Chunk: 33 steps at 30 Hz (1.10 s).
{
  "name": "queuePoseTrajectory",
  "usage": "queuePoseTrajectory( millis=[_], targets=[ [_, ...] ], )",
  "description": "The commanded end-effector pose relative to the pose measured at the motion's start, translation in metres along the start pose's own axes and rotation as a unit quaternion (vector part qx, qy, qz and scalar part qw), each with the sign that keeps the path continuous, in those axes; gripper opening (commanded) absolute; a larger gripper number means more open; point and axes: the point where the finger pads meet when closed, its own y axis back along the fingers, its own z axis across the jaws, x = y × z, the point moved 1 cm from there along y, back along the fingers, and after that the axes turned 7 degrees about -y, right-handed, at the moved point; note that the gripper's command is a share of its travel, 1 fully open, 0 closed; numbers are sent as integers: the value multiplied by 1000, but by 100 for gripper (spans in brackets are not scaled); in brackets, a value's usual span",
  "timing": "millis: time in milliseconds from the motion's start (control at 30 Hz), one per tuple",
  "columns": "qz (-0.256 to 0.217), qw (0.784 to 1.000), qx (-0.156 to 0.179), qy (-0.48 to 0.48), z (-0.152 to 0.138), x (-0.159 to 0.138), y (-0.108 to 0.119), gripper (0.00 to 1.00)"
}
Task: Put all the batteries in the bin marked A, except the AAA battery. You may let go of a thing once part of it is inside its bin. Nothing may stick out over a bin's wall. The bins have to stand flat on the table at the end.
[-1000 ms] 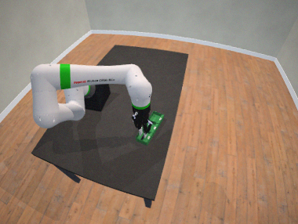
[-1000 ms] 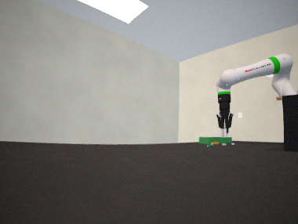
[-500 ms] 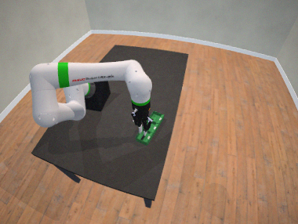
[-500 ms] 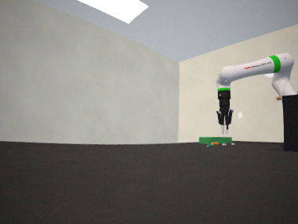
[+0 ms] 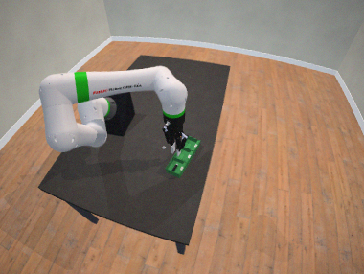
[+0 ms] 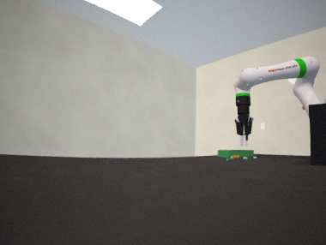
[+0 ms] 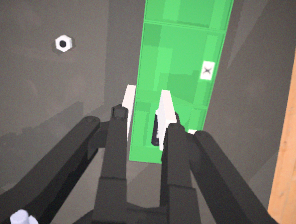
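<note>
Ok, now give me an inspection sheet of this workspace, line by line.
Surface: dark table, standing on wood floor.
Job's things: green bin row flat on the table; a dark battery lies inside it.
Clutter: hex nut and small orange item loose beside the bins.
Grippers: gripper hangs above the bins, fingers apart, holding nothing.
Cables: nothing seen.
Surroundings: plain walls, wall socket.

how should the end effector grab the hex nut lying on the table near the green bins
Probably across two opposite outer flats of the hex nut, coming straight down from above. It lies flat with its hole facing up, so its parallel side faces stand upright, well apart from the bins.
</note>
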Motion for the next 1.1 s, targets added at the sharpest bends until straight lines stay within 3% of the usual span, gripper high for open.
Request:
queuePoseTrajectory(
  millis=[0, 67, 567, 1067],
  targets=[
    [0, 1000, -1, -1, -21, 37, 3, 17],
    [0, 1000, -1, -1, -21, 37, 3, 17],
    [0, 1000, -1, -1, -83, 145, 11, 17],
    [0, 1000, -1, -1, -89, 155, 12, 17]
  ],
)
